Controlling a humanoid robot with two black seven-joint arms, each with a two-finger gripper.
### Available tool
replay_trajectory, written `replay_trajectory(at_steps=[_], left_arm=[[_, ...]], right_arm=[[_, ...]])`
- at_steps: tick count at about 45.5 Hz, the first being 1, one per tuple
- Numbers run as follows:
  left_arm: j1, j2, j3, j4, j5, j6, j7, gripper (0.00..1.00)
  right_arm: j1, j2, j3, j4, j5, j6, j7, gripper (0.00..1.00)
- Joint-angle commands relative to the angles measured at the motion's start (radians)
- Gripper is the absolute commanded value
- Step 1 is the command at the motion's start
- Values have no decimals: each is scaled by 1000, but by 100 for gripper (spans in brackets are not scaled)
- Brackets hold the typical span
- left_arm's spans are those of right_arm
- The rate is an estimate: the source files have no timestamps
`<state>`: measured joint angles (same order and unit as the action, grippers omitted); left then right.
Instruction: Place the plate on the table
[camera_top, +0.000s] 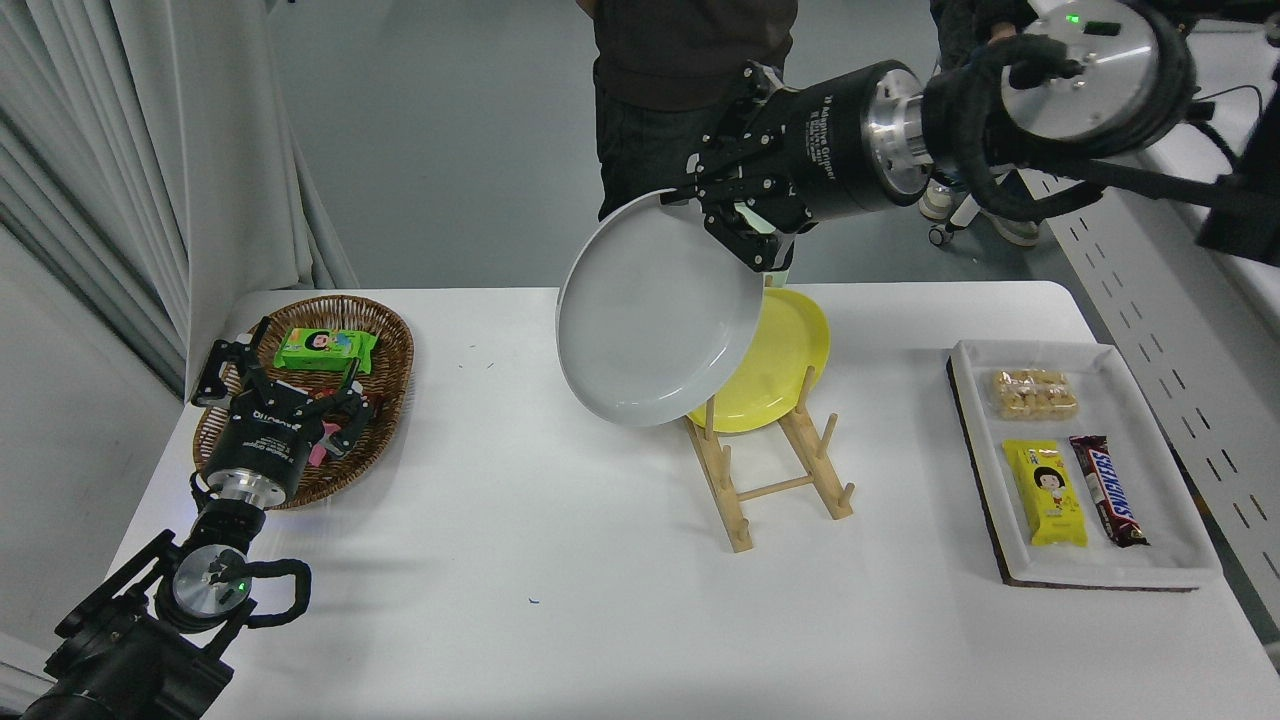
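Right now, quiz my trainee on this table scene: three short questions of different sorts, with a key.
1. True or false: the grey plate lies flat on the table.
2. Which plate sits in the wooden rack? A) yellow plate B) grey plate C) none
3. Fill in: the green packet lies in the ____.

Key:
1. False: the right gripper holds it tilted in the air by its rim.
2. A
3. Wicker basket, where the left gripper is parked.
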<state>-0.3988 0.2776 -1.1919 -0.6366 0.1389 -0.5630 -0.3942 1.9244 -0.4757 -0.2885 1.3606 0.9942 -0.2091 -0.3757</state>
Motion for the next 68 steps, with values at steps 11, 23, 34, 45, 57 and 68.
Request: replay_trajectory(at_steps=[11, 23, 34, 45, 57, 68], left_arm=[[0, 0, 0, 0, 1, 0, 0, 98], [0, 0, 0, 0, 1, 0, 0, 98], [0, 0, 0, 0, -1, 0, 0, 98], [0, 0, 0, 0, 1, 0, 0, 98], [0, 0, 0, 0, -1, 0, 0, 98], [0, 0, 0, 0, -1, 0, 0, 98]], right_arm=[[-93, 135, 114, -70, 1, -119, -9, 0], [-153, 213, 127, -166, -71, -116, -118, 0], [-223, 249, 141, -202, -86, -121, -132, 0], [-258, 322, 147, -288, -80, -162, -135, 0], [-315, 385, 147, -353, -88, -171, -206, 0], [-337, 453, 149, -402, -92, -188, -235, 0]])
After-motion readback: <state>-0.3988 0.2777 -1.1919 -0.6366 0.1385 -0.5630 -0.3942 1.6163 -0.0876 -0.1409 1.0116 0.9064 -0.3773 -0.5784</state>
